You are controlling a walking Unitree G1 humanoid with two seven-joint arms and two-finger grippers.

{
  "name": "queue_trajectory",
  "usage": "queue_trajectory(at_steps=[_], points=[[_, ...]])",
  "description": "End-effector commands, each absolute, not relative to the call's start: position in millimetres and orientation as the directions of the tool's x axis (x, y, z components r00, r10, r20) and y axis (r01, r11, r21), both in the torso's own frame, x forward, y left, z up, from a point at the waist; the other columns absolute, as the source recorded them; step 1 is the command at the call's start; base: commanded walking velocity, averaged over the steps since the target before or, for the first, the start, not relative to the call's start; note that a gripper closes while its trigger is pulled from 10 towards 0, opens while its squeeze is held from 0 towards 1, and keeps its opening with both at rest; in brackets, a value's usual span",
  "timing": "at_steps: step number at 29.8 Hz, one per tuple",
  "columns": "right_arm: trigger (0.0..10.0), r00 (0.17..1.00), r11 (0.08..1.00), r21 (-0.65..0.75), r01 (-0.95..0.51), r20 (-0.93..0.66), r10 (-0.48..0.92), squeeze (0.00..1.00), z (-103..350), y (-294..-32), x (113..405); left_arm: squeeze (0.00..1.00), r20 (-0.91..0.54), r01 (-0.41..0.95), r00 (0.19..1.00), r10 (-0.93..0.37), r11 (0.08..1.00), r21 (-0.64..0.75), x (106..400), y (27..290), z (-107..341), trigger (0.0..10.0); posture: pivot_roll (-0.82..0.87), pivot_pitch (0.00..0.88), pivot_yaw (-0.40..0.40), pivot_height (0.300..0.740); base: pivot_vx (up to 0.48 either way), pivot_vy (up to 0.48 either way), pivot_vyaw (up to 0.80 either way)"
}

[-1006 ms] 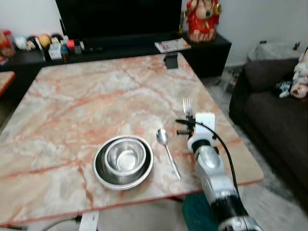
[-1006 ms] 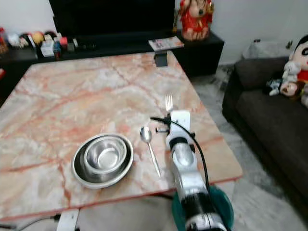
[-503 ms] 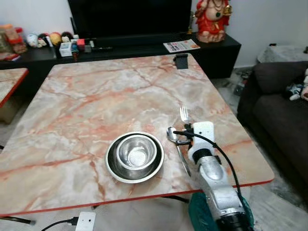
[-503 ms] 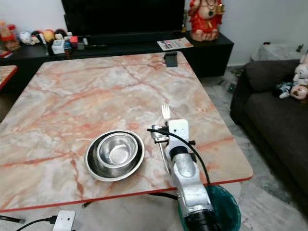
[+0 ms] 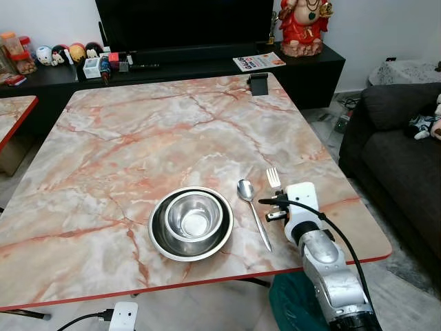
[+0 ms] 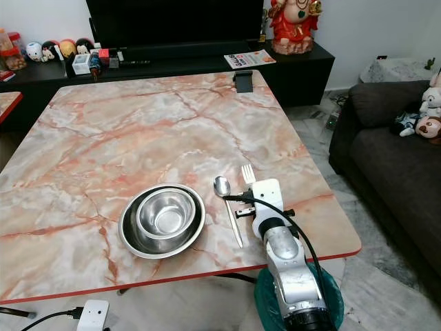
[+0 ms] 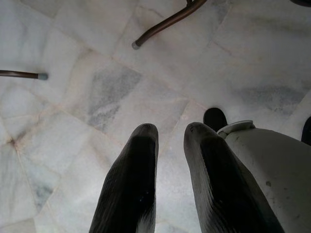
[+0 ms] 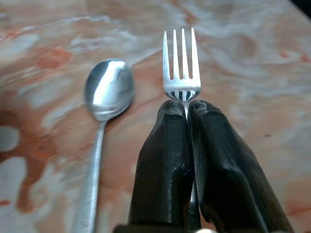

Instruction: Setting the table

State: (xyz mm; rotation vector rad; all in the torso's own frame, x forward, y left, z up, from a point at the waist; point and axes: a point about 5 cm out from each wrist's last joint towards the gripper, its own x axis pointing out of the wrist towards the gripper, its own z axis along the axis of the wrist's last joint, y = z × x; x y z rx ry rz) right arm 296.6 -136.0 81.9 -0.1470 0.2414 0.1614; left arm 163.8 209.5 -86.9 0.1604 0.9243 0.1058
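Our right gripper (image 8: 187, 116) clamped on a silver metal fork (image 8: 181, 65), tines pointing forward just beside the long steel spoon (image 5: 252, 210), nested steel bowls (image 5: 191, 222) beyond, our left gripper (image 7: 170, 141) slightly parted over pale floor tiles (image 7: 97, 87).

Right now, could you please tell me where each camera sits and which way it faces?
Left eye view: head, facing down at the marble table; right arm shows.
Right eye view: head, same scene, with bowl and spoon.
Left wrist view: along the left end effector at floor tiles.
Right wrist view: along the right end effector holding the fork.
Shared: fork and spoon.
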Motion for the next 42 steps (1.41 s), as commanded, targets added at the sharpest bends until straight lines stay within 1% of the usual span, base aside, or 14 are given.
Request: queue_trajectory(at_steps=[1, 11, 24, 42], points=[[10.0, 0.96, 0.977, -0.114, -0.18, -0.236, 0.149, 0.0, 85, -132, 297, 0.0, -0.794, -0.019, 0.586, 0.164, 0.982, 0.189, 160, 213, -88, 10.0, -0.03, 0.058, 0.049, 0.74, 0.0, 0.0, 0.0], [10.0, 0.965, 0.984, -0.11, -0.143, -0.236, 0.114, 0.0, 86, -132, 301, 0.0, -0.796, -0.018, 0.583, 0.165, 0.982, 0.19, 159, 214, -88, 10.0, -0.03, 0.058, 0.051, 0.74, 0.0, 0.0, 0.0], [10.0, 0.965, 0.989, -0.124, -0.081, -0.258, 0.047, 0.0, 75, -145, 304, 0.0, -0.796, -0.009, 0.584, 0.16, 0.982, 0.191, 160, 214, -88, 10.0, -0.03, 0.062, 0.059, 0.74, 0.0, 0.0, 0.0], [10.0, 0.962, 0.989, -0.111, -0.096, -0.265, 0.063, 0.0, 70, -138, 307, 0.0, -0.797, -0.009, 0.581, 0.164, 0.981, 0.195, 158, 215, -88, 10.0, -0.02, 0.063, 0.056, 0.74, 0.0, 0.0, 0.0]])
